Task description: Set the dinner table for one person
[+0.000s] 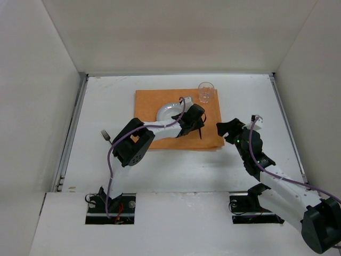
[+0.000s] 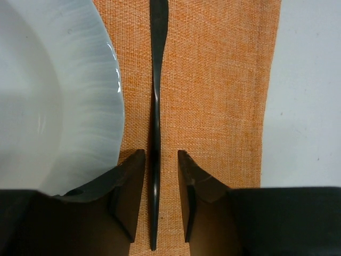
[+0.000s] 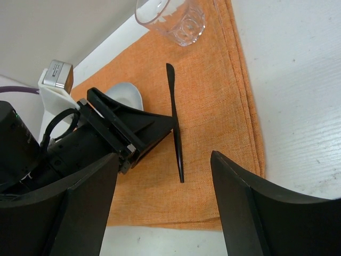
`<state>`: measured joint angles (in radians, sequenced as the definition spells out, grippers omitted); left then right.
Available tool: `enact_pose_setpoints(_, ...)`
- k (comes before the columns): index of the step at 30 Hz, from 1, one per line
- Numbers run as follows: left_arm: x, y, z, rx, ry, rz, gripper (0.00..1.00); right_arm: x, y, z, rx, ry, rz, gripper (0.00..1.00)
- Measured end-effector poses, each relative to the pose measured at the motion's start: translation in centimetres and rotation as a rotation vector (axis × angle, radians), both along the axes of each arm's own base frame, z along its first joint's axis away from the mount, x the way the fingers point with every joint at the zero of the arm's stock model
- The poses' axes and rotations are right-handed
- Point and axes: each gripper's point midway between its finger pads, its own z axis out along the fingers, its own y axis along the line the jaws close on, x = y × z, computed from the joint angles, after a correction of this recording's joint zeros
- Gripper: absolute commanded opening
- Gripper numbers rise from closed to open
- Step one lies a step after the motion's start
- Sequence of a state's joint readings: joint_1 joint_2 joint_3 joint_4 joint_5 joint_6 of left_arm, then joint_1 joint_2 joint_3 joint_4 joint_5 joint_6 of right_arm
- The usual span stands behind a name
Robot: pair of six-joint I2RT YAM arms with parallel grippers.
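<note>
While left tool [image 2: 161, 154] straddles knife [image 2: 157, 80], jaws slightly apart, unclamped | dinner table [image 2: 303, 106] beneath mat [image 2: 213, 80] | right tool [image 3: 164, 160] wide, empty

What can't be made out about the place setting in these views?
Top external: the left arm covers much of the plate and part of the fork; the knife is too thin to read.
Left wrist: the left claw hides the plate's near rim; the knife's far end is cut off by the top edge.
Right wrist: the glass is cut off by the top edge.
</note>
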<state>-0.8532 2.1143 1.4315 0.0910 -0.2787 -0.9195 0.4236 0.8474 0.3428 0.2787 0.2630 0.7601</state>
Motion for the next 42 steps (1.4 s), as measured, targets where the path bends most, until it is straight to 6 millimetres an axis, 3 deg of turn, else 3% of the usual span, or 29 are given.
enact_pose_setpoints(6,-0.9,-0.5,1.6,-0.005,-0.027,-0.053,0.4,0.0,0.0,0.0,0.0,0.001,0.001,0.76)
enact_pose_setpoints(9,-2.6,0.2,5.2,-0.018,-0.075,-0.095,0.41,0.0,0.0,-0.1,-0.001,0.001,0.001,0.72)
enact_pose_setpoints(11,-3.9,1.3,8.8,-0.051,-0.126,-0.11,0.41,-0.1,0.0,-0.3,-0.004,0.005,0.001,0.58)
enact_pose_setpoints(14,-5.5,5.4,14.8,-0.124,-0.226,-0.079,0.41,-0.1,0.0,-0.5,-0.007,0.011,0.002,0.3)
enact_pose_setpoints(16,-5.9,10.0,17.3,-0.147,-0.282,-0.003,0.41,-0.1,0.0,-0.7,-0.008,0.016,0.003,0.24)
enact_pose_setpoints(18,-6.1,15.9,17.7,-0.126,-0.312,0.115,0.4,-0.1,0.1,-1.1,-0.013,0.029,0.005,0.24)
enact_pose_setpoints(20,-6.4,21.7,16.2,-0.065,-0.298,0.241,0.39,-0.1,0.2,-1.6,-0.02,0.044,0.008,0.26)
enact_pose_setpoints(22,-7.6,27.2,13.1,0.024,-0.24,0.358,0.38,-0.2,0.4,-1.9,-0.023,0.051,0.015,0.3)
enact_pose_setpoints(25,-10.6,33.6,7.8,0.15,-0.109,0.491,0.37,-0.2,0.7,-2.0,-0.025,0.055,0.026,0.37)
enact_pose_setpoints(28,-13.3,38.3,4.1,0.229,0.004,0.604,0.37,-0.2,0.7,-2.0,-0.026,0.055,0.028,0.46)
enact_pose_setpoints(31,-14.8,40.9,1.9,0.259,0.078,0.688,0.35,-0.2,0.7,-2.0,-0.027,0.055,0.029,0.49)
enact_pose_setpoints(34,-15.4,42.4,0.0,0.279,0.145,0.73,0.33,-0.2,0.8,-2.2,-0.028,0.06,0.033,0.5)
enact_pose_setpoints(38,-15.9,42.3,-2.5,0.297,0.213,0.703,0.33,-0.3,1.4,-2.6,-0.031,0.068,0.052,0.5)
enact_pose_setpoints(42,-14.9,41.7,-2.3,0.276,0.179,0.679,0.33,-0.3,1.7,-2.9,-0.034,0.076,0.067,0.5)
